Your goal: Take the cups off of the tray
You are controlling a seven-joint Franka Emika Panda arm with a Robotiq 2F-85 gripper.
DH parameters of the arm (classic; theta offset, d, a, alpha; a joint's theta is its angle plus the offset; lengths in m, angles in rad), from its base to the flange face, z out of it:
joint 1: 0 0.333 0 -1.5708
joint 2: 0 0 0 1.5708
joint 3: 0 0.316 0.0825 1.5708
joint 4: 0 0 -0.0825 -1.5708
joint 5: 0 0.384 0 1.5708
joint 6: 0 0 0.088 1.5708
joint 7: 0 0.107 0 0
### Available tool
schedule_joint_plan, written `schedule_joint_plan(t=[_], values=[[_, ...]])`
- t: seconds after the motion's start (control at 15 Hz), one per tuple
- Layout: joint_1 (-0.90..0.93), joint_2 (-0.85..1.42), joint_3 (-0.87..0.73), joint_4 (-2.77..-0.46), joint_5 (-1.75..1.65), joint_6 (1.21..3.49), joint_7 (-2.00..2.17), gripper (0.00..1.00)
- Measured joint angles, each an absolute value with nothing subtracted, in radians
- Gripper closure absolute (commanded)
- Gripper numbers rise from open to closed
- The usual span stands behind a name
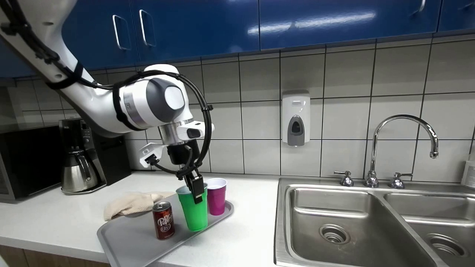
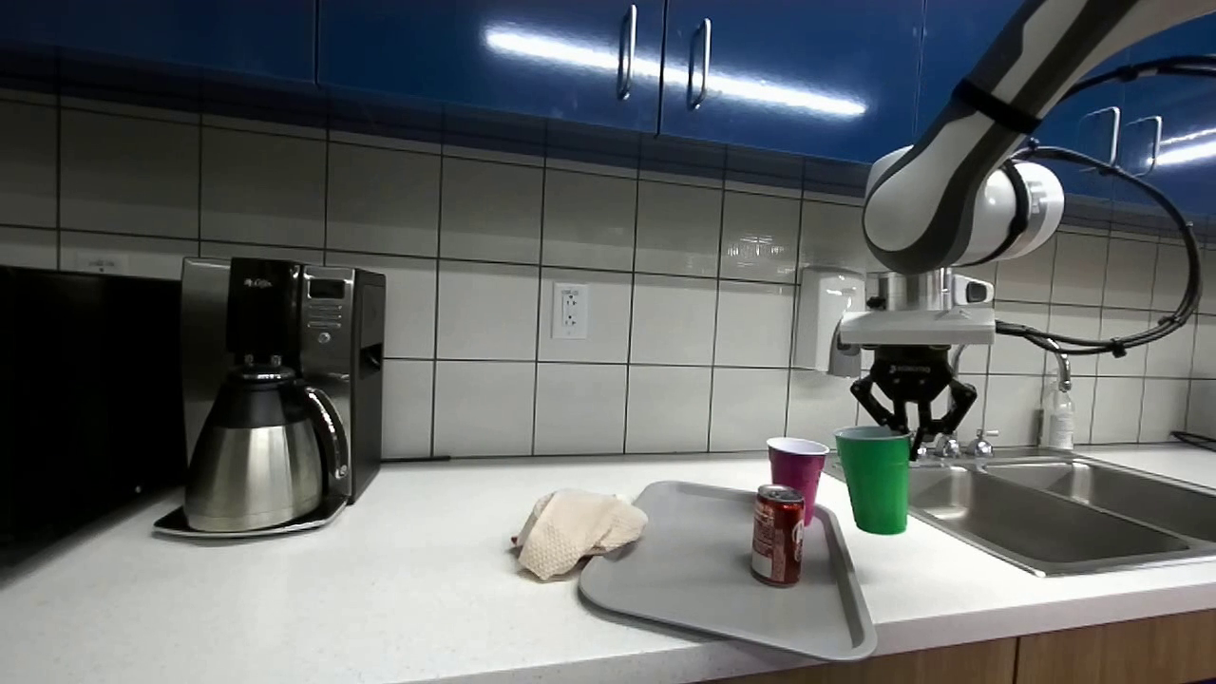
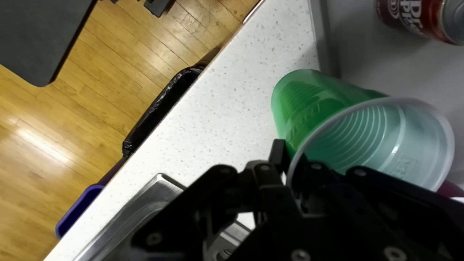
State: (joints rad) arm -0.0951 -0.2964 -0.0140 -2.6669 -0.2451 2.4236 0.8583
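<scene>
Grn cup [image 2: 874, 484] below tool [image 3: 290, 161], w/ rim btwn jaws

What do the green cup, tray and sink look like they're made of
The green cup looks like thin, shiny plastic: ribbed inside, with highlights. The tray is probably matte plastic, judging by its even, dull grey. The sink seems to be satin steel, with soft reflections.
</scene>
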Motion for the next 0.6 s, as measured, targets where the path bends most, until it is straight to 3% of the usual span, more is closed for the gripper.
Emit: schedule_joint_plan(t=[0.6], values=[[-0.171,-0.296,-0.011,-2.694,-0.279,2.420,0.862,0.98]])
